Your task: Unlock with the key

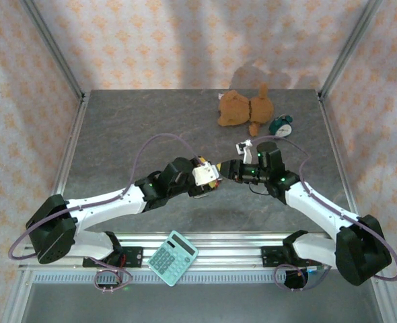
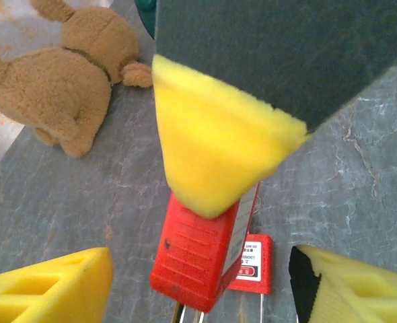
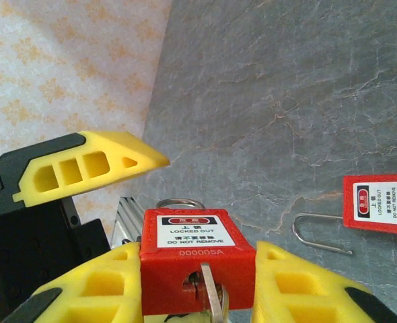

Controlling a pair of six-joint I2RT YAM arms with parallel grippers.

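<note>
My right gripper (image 3: 197, 269) is shut on a red padlock (image 3: 197, 259), one yellow finger on each side of its body. The white "LOCKED OUT" label faces up. A metal key (image 3: 214, 291) sits in the keyhole on the face nearest the camera, and the shackle (image 3: 178, 202) points away. My left gripper (image 2: 200, 269) is open, its yellow fingers (image 2: 50, 289) standing wide on either side of the padlock's (image 2: 195, 252) shackle end without touching it. In the top view the left gripper (image 1: 208, 176) and the right gripper (image 1: 228, 169) meet nose to nose at mid-table.
A second red padlock (image 3: 379, 203) lies flat on the table just beyond the held one. A brown plush toy (image 1: 242, 108) and a small green round object (image 1: 281, 126) sit at the back. A teal calculator (image 1: 173, 257) rests on the front rail.
</note>
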